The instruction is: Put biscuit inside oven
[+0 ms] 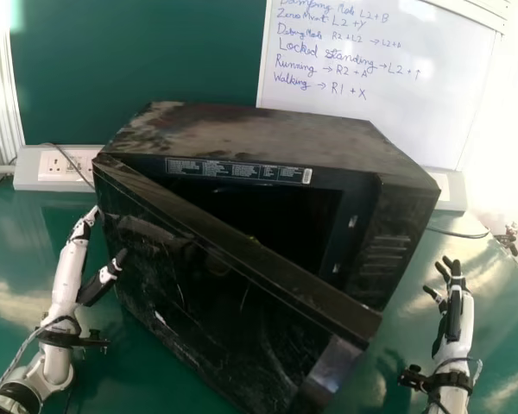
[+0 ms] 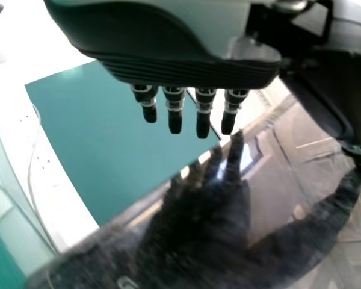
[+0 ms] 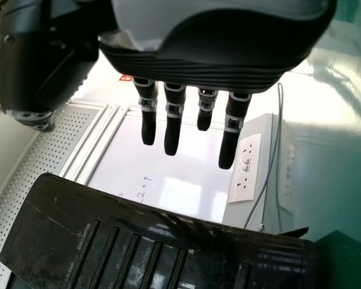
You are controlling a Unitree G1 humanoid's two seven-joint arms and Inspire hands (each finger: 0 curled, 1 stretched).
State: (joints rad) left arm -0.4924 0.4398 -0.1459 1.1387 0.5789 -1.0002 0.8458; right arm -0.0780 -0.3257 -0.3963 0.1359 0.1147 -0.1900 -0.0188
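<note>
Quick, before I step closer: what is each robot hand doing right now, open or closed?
Left robot hand: open, holding nothing.
Right robot hand: open, holding nothing.

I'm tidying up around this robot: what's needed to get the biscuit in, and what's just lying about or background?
Needed:
- black oven, its door swung partly open
- left hand, by the door
- right hand, beside the oven

Lying about or background:
- whiteboard with writing, behind the oven
- green board beside it
- white socket box

Behind the oven, the whiteboard [image 1: 427, 121] reads "Locked standing → L2 + ↑", "Running → R2 + A", "Walking → R1 + X".
</note>
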